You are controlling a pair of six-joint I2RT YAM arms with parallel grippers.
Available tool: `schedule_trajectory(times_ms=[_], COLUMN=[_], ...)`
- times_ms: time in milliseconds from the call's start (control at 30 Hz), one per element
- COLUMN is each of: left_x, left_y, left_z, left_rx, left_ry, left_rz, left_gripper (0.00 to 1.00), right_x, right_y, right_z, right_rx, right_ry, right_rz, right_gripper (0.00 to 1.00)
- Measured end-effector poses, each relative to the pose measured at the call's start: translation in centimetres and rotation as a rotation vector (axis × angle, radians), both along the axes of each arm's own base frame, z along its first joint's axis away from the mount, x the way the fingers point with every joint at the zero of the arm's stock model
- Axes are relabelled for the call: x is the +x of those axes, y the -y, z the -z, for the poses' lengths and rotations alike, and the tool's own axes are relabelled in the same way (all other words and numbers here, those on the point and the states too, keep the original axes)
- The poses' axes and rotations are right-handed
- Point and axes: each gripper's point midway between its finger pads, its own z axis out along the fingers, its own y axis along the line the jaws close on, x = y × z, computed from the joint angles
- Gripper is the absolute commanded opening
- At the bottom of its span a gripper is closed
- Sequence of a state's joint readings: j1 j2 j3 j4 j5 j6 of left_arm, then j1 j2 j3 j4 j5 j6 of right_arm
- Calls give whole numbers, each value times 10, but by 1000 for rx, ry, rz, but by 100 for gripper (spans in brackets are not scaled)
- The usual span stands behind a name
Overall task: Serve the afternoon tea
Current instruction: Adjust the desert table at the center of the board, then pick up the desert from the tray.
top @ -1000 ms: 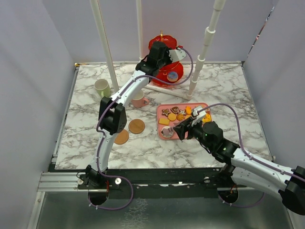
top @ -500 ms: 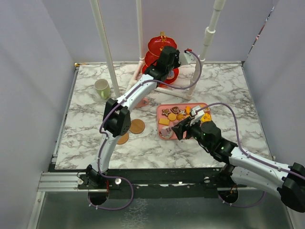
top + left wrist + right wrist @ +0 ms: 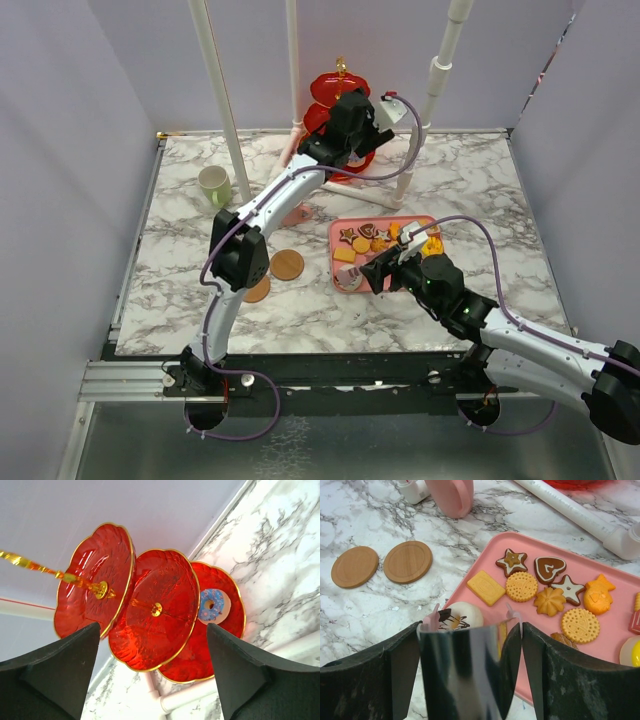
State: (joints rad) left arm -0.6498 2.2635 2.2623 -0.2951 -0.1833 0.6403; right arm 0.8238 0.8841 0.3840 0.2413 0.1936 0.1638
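Left wrist: left tool (image 3: 152,626) gapes empty before translucent red three-tier stand (image 3: 165,587). Stocking under way, I judge. Right tool (image 3: 470,650) grips shiny metal tongs (image 3: 470,672) over pink tray (image 3: 530,542); next, pinch white chocolate-drizzled pastry (image 3: 462,614).

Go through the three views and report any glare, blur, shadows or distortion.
Top external: even, soft light and faint shadows on the marble table; dull sheen on the metal sheet in front. Left wrist: the red three-tier stand is sharp and glowing, looks tilted from the camera angle; near fingers dark. Right wrist: cookies sharp; the metal tongs mirror smeared streaks.
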Motion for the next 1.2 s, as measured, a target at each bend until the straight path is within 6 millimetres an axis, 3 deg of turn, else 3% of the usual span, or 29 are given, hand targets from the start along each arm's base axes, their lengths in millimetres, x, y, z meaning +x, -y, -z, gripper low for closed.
schedule_trajectory(times_ms=[267, 500, 733, 967, 1033, 1200], left_x=[-33, -54, -65, -73, -77, -81], left_y=[-9, -30, -58, -61, -63, -68], left_z=[-61, -95, -80, -61, -59, -63], left_rx=[-192, -307, -339, -334, -334, -346], left_ry=[-41, -85, -180, -248, -264, -269], left_rz=[18, 17, -22, -34, -38, -48], left_gripper=[89, 87, 87, 89, 90, 90], right_x=[-2, -4, -4, -3, -3, 0], right_y=[-1, 1, 0, -2, -3, -4], right_z=[-4, -12, -12, 5, 10, 17], right_rx=[10, 28, 28, -12, -25, -43], right_ry=[6, 23, 19, -19, -29, -35], right_rz=[-12, -12, -18, -21, -21, -24], right_gripper=[77, 77, 77, 74, 66, 35])
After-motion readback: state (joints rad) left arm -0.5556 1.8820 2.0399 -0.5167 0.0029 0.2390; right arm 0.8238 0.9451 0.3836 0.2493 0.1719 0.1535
